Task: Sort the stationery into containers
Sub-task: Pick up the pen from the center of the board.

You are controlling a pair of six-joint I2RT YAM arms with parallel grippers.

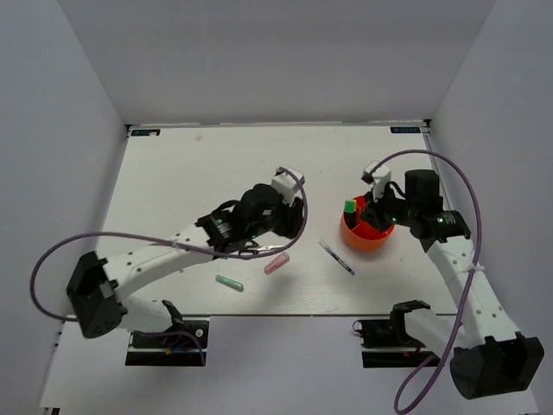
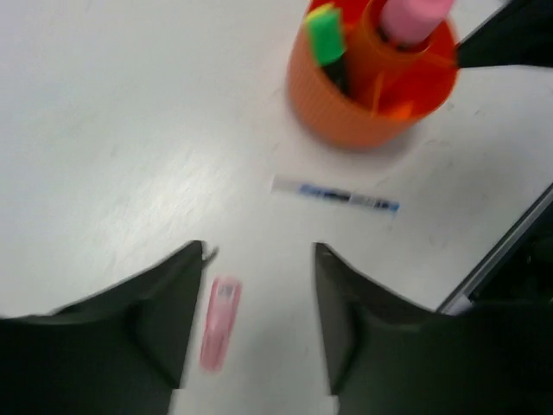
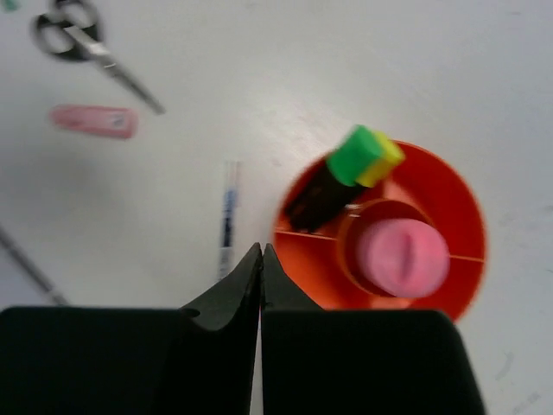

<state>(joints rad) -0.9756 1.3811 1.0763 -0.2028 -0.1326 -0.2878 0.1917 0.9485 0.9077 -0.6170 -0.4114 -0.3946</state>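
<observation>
The orange cup stands right of centre. It holds the green-capped marker, the yellow-capped marker and the pink-capped bottle. My right gripper is shut and empty, just over the cup's near rim; in the top view the right gripper sits at the cup. My left gripper is open and empty above the table, with the pink stick lying below, close to its left finger. A thin pen lies between the left gripper and the cup.
In the top view the pink stick, a teal stick and the pen lie near the front edge. Black-handled scissors lie partly under the left arm. White walls enclose the table.
</observation>
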